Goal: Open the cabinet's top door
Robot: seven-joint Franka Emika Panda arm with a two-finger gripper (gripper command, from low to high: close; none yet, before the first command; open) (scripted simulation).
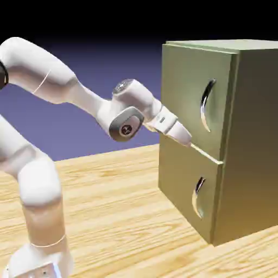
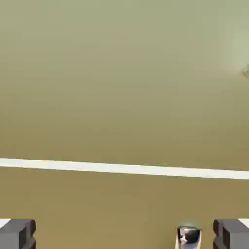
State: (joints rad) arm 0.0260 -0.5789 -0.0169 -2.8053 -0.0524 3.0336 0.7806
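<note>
Pincer (image 2: pixel 124 234) spread wide, holding nothing, tips close before cabinet (image 1: pixel 244 141) front near seam between panels. Top door (image 1: pixel 198 100) shut, just above and ahead of pincer; its long silver handle (image 1: pixel 206 105) higher, beyond tips. Cabinet stands on bench (image 1: pixel 119 217).

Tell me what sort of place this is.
Probably a rendered test bench, not a real room: a boxy olive-green cabinet with curved silver handles stands on a bare wooden table before a plain blue-violet backdrop.
</note>
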